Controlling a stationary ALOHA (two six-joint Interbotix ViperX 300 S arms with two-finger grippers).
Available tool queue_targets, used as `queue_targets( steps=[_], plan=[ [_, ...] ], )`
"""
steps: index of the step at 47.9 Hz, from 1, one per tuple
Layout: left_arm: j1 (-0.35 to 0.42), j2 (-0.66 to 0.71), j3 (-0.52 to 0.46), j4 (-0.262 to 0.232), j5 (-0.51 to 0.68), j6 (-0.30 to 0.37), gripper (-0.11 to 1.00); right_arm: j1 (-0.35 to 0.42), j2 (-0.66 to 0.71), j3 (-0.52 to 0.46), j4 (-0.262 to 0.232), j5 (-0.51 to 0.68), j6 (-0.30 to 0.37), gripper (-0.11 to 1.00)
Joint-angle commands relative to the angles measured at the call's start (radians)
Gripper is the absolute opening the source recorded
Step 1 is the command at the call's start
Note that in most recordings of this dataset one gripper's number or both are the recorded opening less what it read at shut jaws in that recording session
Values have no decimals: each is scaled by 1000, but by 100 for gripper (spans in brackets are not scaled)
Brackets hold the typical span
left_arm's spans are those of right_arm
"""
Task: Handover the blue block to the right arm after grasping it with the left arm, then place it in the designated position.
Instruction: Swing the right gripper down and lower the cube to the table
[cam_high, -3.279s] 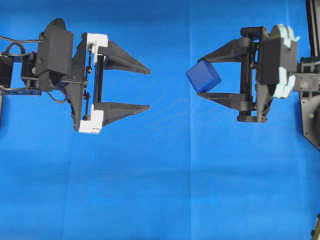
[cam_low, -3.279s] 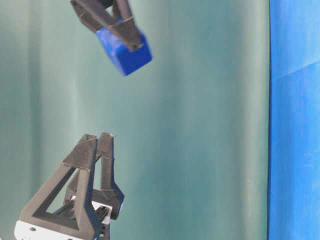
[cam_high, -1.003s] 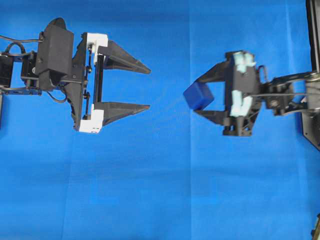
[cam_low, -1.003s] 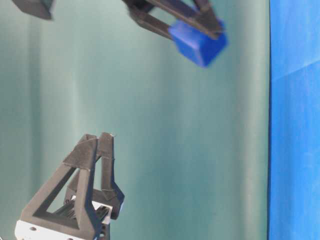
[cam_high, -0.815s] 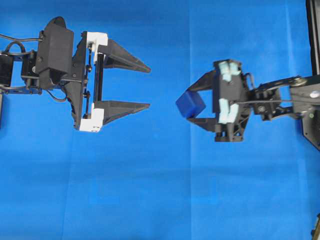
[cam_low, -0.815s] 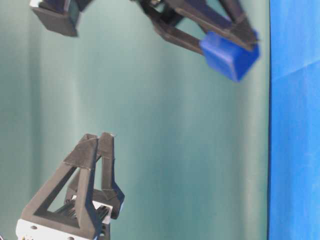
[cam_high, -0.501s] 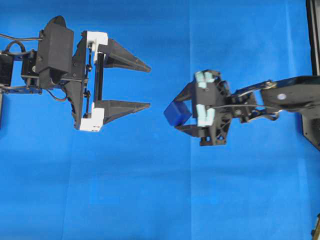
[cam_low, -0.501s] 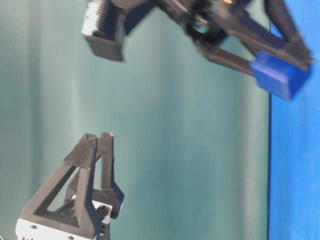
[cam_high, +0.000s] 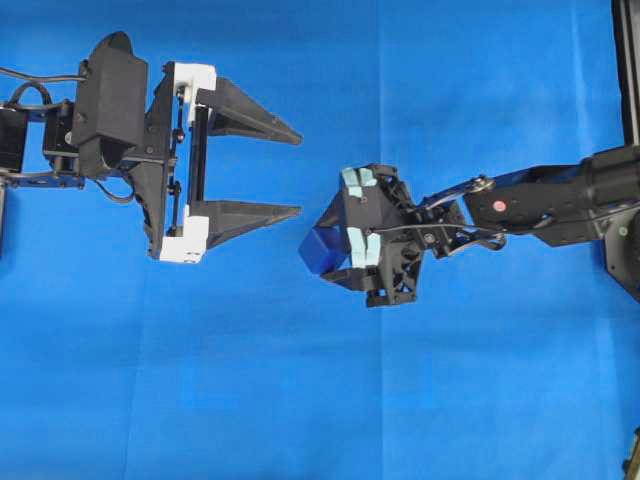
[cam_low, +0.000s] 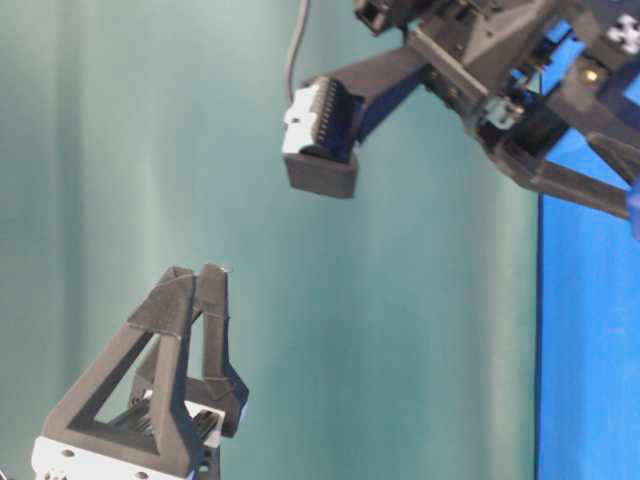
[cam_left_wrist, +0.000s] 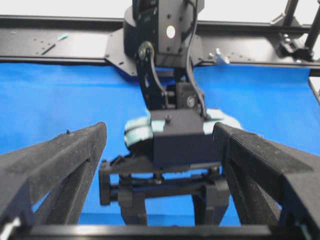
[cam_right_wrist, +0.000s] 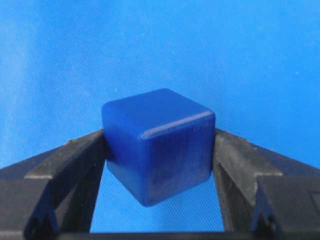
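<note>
The blue block (cam_high: 316, 251) (cam_right_wrist: 160, 142), a small dark-blue cube, is pinched between the two black fingers of my right gripper (cam_high: 323, 250) (cam_right_wrist: 159, 137). It hangs tilted just above the bright blue cloth, right of the table's middle. The right arm (cam_high: 540, 205) stretches in from the right and points down and left. My left gripper (cam_high: 298, 175) (cam_left_wrist: 160, 131), with its white rail pieces, stands open and empty at upper left, about a block's width from the cube. In the left wrist view the right arm's wrist (cam_left_wrist: 177, 137) fills the space ahead between the open fingers.
Blue cloth (cam_high: 300, 400) covers the whole table. A black frame (cam_high: 625, 60) runs along the right edge, and a black rail (cam_left_wrist: 60, 45) crosses the back in the left wrist view. The table-level view shows a green backdrop (cam_low: 400, 330).
The right arm has reached left and downward with the block, tilting its wrist toward the cloth. The left gripper has stayed open in the same place.
</note>
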Motion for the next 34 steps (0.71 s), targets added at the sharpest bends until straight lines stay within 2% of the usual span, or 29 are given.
queue_targets(
  steps=[1, 34],
  plan=[
    [3, -8, -28, -2, -8, -2, 92, -11, 8, -21, 0, -29, 2, 55],
    [3, -8, -28, -2, -8, -2, 92, -23, 60, -25, 2, -114, 2, 55]
  ],
)
